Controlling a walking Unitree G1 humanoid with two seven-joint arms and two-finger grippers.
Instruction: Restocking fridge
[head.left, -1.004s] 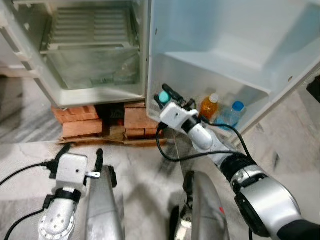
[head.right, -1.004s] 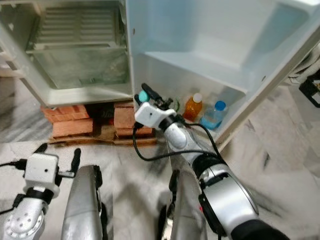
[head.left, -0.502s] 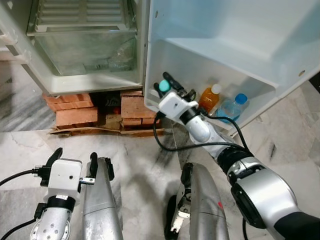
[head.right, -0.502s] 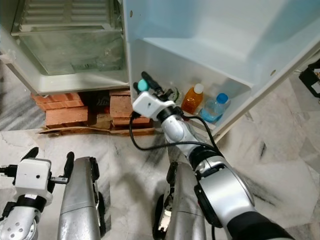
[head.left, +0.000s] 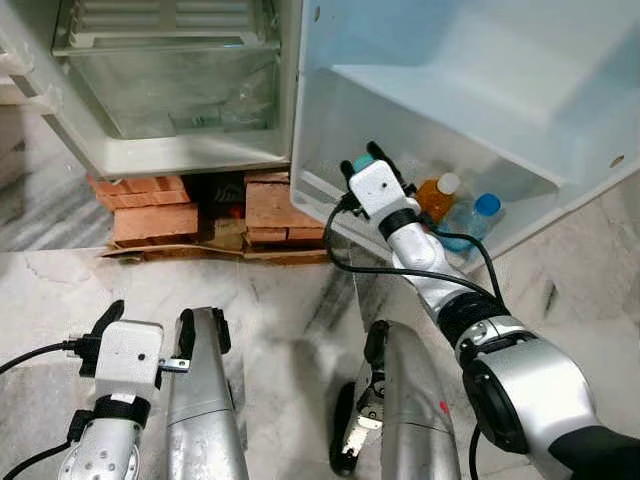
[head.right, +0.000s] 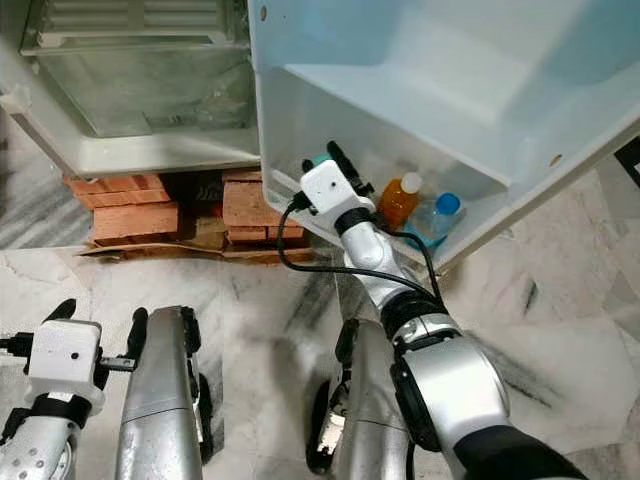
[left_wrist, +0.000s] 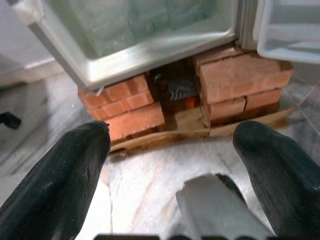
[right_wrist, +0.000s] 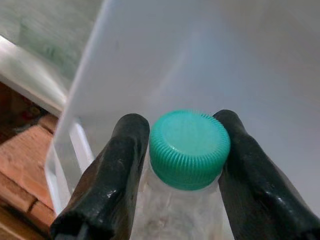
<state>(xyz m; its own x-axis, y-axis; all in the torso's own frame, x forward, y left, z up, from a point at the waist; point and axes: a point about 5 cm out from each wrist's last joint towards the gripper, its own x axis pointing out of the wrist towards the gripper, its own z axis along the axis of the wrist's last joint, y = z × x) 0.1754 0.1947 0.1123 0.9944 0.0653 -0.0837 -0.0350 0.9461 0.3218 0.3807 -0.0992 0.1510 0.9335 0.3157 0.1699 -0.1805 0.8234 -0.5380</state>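
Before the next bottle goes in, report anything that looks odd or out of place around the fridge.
The fridge stands propped on stacked bricks over a flattened board, an improvised base. Nothing looks spilled or toppled: the orange bottle and the blue-capped bottle stand upright in the door shelf, and the right gripper grips the green-capped bottle squarely.

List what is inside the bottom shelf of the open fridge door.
Inside the door shelf stand an orange bottle and a blue-capped bottle. The right claw holds a green-capped bottle there. Their lower parts are hidden by the arm and shelf wall.
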